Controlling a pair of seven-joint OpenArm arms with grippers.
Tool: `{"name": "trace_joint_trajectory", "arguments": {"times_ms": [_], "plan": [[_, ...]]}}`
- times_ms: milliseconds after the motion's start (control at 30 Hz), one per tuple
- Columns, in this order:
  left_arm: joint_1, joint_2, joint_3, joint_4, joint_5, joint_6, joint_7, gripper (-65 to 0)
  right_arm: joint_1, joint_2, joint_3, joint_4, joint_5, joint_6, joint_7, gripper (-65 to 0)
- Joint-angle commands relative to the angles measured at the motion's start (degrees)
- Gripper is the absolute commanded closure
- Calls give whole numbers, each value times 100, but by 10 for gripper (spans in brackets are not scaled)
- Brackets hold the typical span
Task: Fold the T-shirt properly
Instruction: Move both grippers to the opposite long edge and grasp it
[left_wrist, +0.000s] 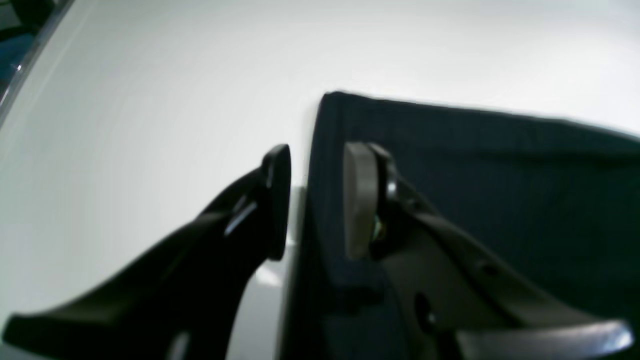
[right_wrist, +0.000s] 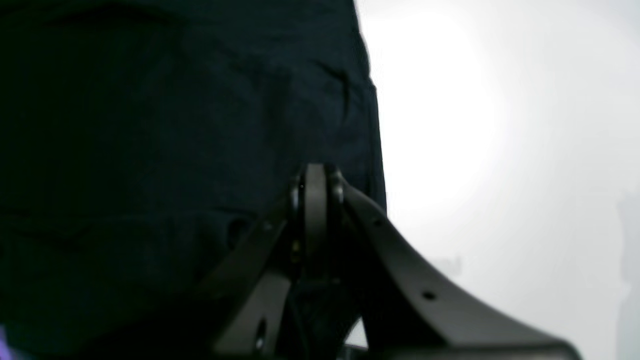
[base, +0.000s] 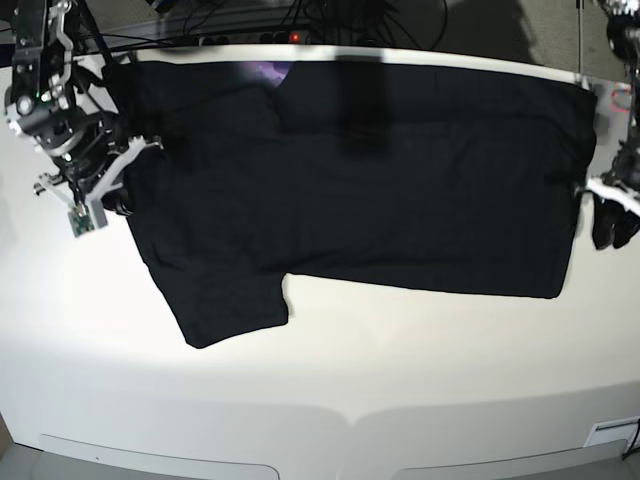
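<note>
The black T-shirt (base: 380, 190) lies spread flat across the white table (base: 320, 380), with one sleeve sticking out towards the front left. A bit of its purple print (base: 268, 72) shows at the far edge. My left gripper (left_wrist: 317, 200) is open at the shirt's right edge (left_wrist: 500, 190), one finger over bare table and the grey pad (left_wrist: 359, 200) over the cloth; in the base view it is at the right (base: 605, 222). My right gripper (right_wrist: 315, 195) is shut high above the shirt (right_wrist: 150, 150) near its left edge, holding nothing; in the base view it is at the left (base: 115, 198).
Cables and a power strip (base: 300, 35) run behind the table's far edge. A small red mark (base: 620, 98) sits at the far right corner. White table surface shows in front of the shirt, down to the curved front edge (base: 350, 415).
</note>
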Motion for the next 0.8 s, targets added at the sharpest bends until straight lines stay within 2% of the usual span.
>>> {"name": "trace_joint_trajectory", "arguments": {"times_ms": [0, 100, 167, 300, 400, 467, 633, 767], "plan": [[-240, -177, 118, -238, -48, 9, -83, -181, 175, 79, -2, 63, 52, 107, 111, -7], [-1102, -498, 640, -1449, 63, -184, -79, -181, 431, 79, -28, 55, 50, 160, 118, -168], [-1716, -704, 979, -2295, 61, -354, -35, -181, 520, 79, -28, 55, 50, 157, 116, -219], [-2872, -946, 1488, -3875, 94, -756, 28, -181, 529, 79, -28, 55, 48, 157, 111, -225], [-3589, -960, 1784, -4964, 415, -1250, 94, -181, 529, 76, -28, 52, 46, 155, 94, -225], [-3921, -922, 1961, -5608, 695, -1258, 13, -181, 531, 79, -28, 52, 46, 155, 87, -225], [-4347, -883, 2159, -6697, 1670, -1258, -1097, -181, 529, 79, -28, 52, 46, 155, -20, -225], [-4339, -885, 2157, -6854, 1805, -1258, -1231, -181, 531, 79, -28, 52, 48, 153, -52, -225]]}}
